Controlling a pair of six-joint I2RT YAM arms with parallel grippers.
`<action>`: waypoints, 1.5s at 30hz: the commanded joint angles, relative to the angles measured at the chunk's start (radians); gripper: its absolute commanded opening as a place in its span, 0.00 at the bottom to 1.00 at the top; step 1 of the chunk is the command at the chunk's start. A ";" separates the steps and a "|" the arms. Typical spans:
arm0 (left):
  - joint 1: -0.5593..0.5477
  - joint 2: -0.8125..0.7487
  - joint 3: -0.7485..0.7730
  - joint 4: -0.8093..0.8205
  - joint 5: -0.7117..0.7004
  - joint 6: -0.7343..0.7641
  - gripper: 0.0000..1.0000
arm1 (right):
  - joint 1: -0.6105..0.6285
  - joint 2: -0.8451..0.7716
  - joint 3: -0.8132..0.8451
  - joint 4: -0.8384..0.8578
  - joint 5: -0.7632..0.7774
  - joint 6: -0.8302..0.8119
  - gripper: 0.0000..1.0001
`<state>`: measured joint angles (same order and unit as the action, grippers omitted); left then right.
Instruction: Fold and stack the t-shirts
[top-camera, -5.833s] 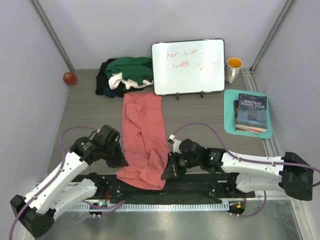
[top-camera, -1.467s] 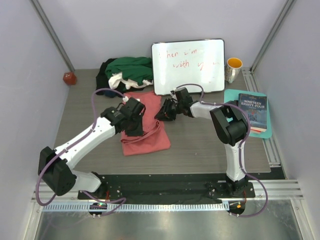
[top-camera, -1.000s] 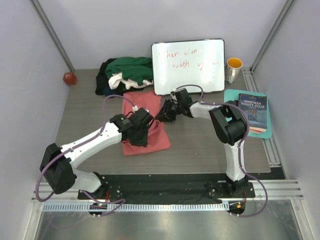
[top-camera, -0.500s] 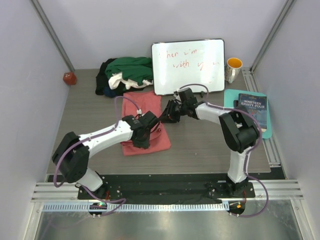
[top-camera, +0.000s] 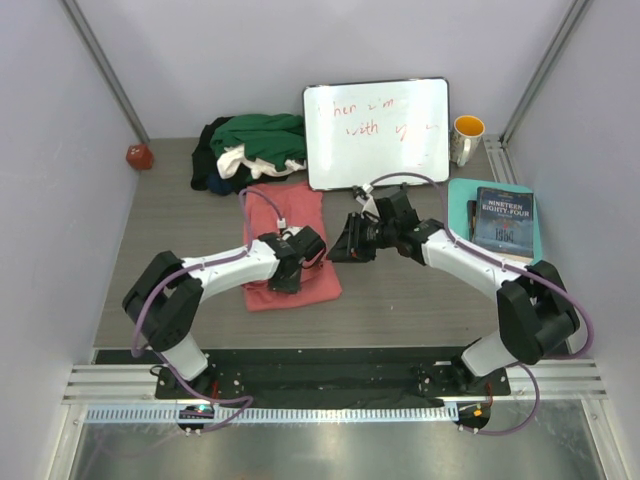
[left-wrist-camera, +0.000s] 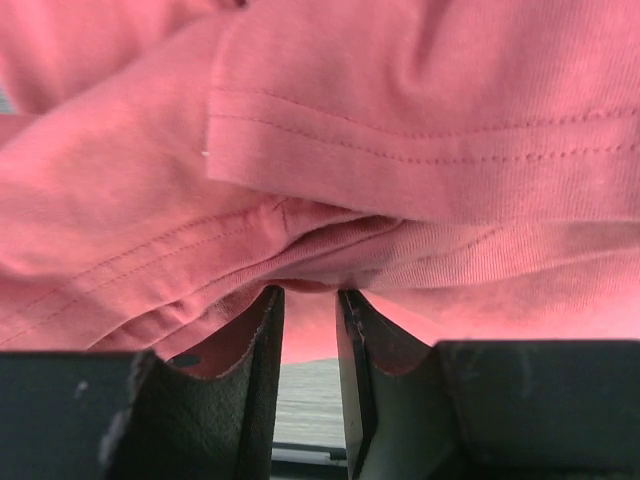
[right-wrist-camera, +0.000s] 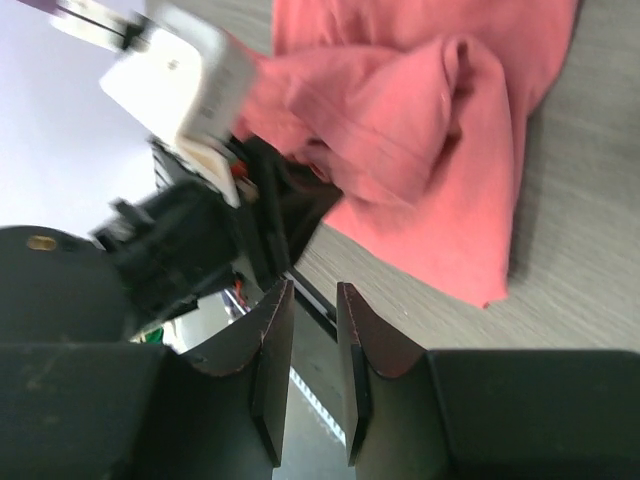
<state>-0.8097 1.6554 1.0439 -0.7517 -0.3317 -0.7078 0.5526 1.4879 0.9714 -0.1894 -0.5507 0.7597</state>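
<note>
The salmon-pink t-shirt (top-camera: 287, 212) lay folded into a short block at centre frame in the top view, just below the heap of other t-shirts (top-camera: 252, 148) in dark green, white and black. The left gripper (top-camera: 283, 282) sat on the lower half of that pink block. The right gripper (top-camera: 341, 247) hung just off the shirt's right edge, over bare table (top-camera: 170, 215) and apart from the cloth.

The left wrist view showed what the top view could not. Stitched hems of the shirt (left-wrist-camera: 400, 120) filled the frame, and a bunched fold met the left gripper (left-wrist-camera: 310, 292) right at its tips. The jaws stood a narrow slit apart, and whether they pinched that fold cannot be told.

The right wrist view showed the right gripper (right-wrist-camera: 313, 285) with its jaws nearly together, a thin gap between them and nothing in it. The shirt (right-wrist-camera: 420, 120) lay rumpled at the upper right of that frame. The left arm's black wrist stood at the upper left, against the cloth.
</note>
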 joint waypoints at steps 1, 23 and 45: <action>0.004 -0.028 0.056 0.006 -0.124 -0.025 0.29 | 0.033 -0.021 -0.013 -0.028 0.003 -0.040 0.29; 0.145 0.084 0.228 0.017 -0.115 0.024 0.29 | 0.167 0.117 -0.007 -0.009 0.083 -0.118 0.25; 0.307 0.314 0.473 0.049 -0.104 0.059 0.33 | 0.202 0.341 0.096 0.004 0.159 -0.175 0.23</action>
<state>-0.5175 1.9469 1.4700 -0.7437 -0.4438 -0.6666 0.7441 1.8465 1.0664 -0.1970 -0.4091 0.6025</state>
